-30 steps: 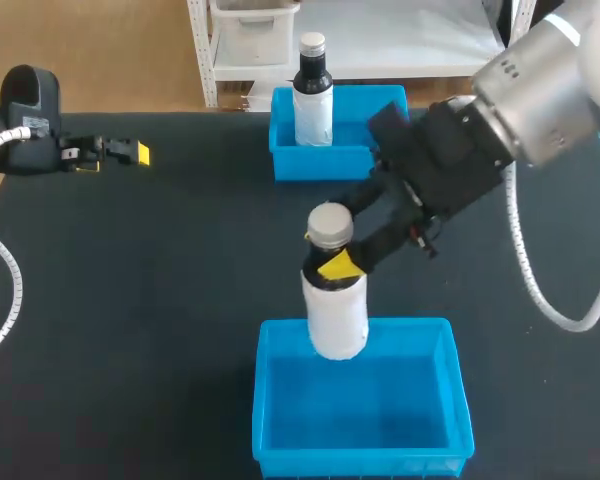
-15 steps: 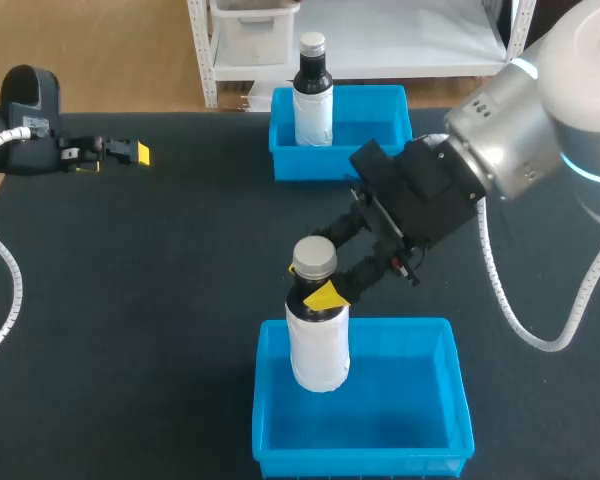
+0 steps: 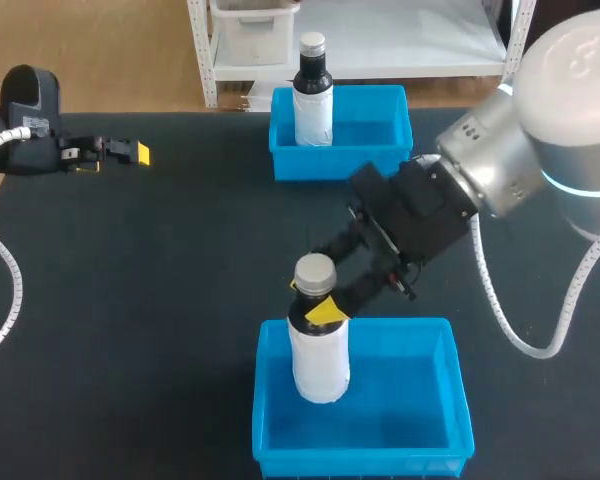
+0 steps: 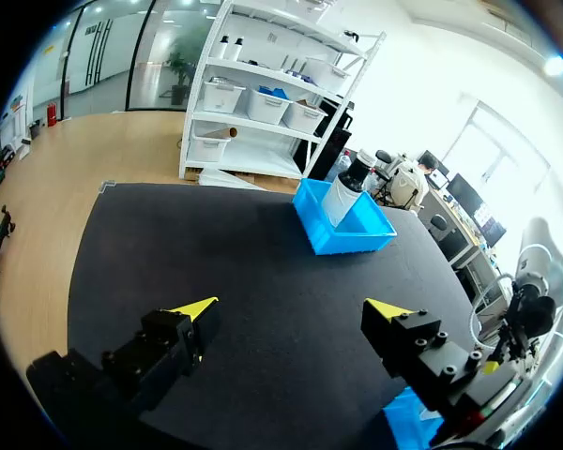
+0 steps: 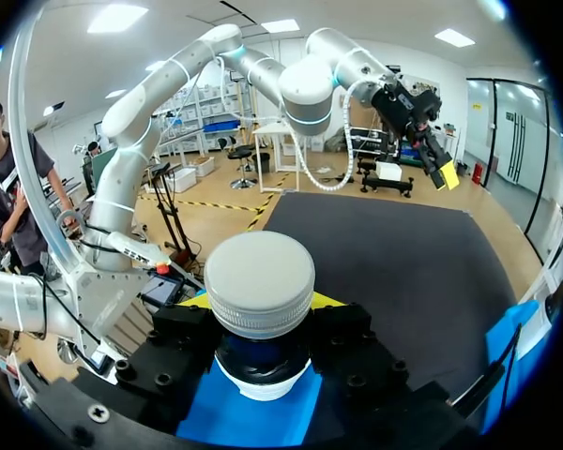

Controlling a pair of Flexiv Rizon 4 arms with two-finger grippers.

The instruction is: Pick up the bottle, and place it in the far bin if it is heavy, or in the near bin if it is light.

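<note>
The white plastic bottle with a grey screw cap (image 3: 318, 365) is held upright by the right gripper (image 3: 318, 306). The gripper's yellow-tipped fingers are closed on the dark neck just under the cap, one from each side, as is confirmed in the right wrist view. The bottle's long axis is kept vertical and hangs straight down from the fingers. Its lower body is already sunk between the walls of the near blue plastic bin (image 3: 450, 352), in the far left part of that bin. Whether its base is resting on the bin floor cannot be told from the pictures. The coming move is judged to turn on this one relation. If the base is not yet down, only a short descent is called for before the fingers are parted. The wrist would then be drawn up and away so that the cap is not caught. Nothing else is seen inside the near bin. The far blue plastic bin (image 3: 392, 98) is set well apart, beyond the gripper across the black table top (image 3: 180, 300). A dark bottle with a white label and a pale cap (image 3: 313, 100) stands upright in its left end. The left gripper (image 4: 291, 309) is kept at the far left of the table with its fingers spread wide and nothing between them. It lies well apart from both bins, so the placing is judged to be left wholly to the right arm.
</note>
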